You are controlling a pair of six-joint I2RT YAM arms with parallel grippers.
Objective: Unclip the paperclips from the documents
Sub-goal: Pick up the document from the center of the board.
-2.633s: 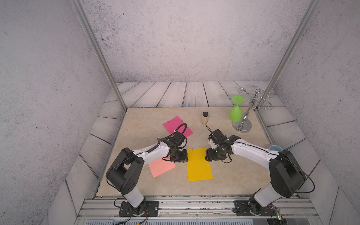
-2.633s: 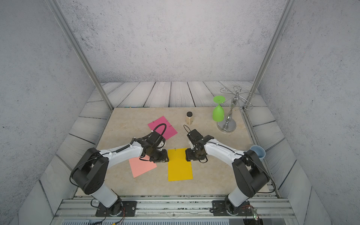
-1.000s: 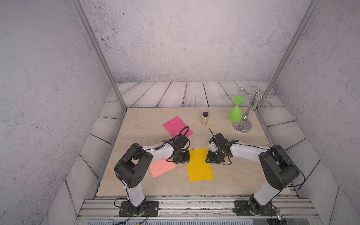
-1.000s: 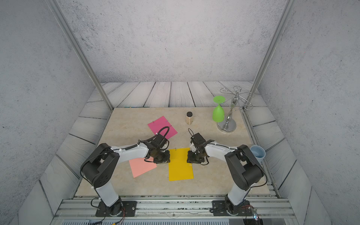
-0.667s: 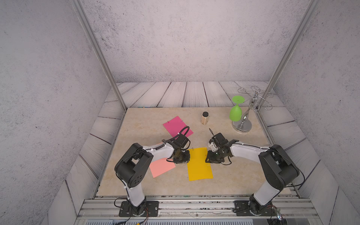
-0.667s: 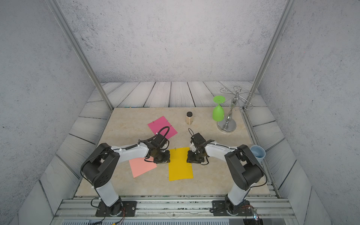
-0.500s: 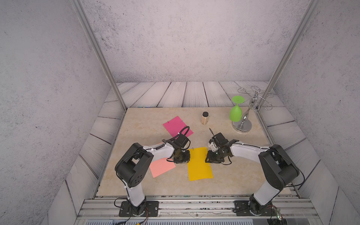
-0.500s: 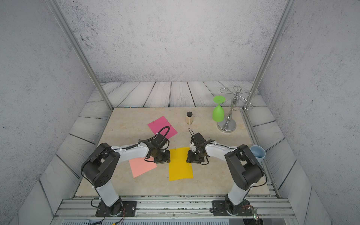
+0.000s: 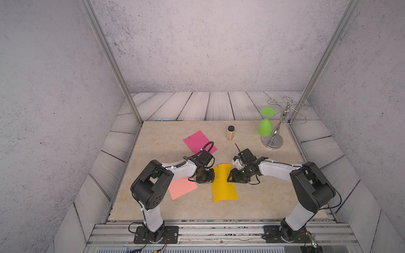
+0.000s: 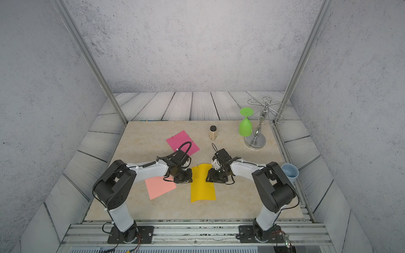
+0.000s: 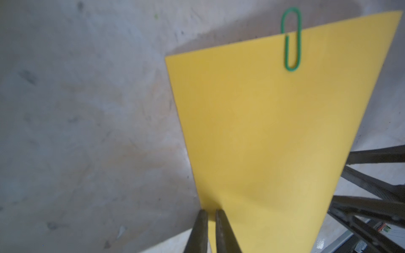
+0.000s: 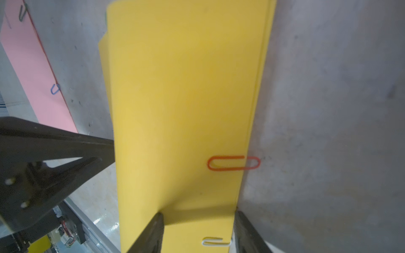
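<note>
White clip (image 12: 215, 241) lies between right gripper (image 12: 198, 213) jaws, spread wide, long axis jaw to jaw, at yellow sheet (image 12: 184, 98) edge; left gripper (image 11: 210, 212) pinching opposite edge

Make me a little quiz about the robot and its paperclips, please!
1. True or false: the green paperclip is clipped onto the yellow paper.
2. Which colour clip lies between the open fingers of the right gripper? A orange, B white, C blue.
3. Fill in: the left gripper pinches the edge of the ____ paper.
Key: 1 true. 2 B, the white paperclip. 3 yellow.
</note>
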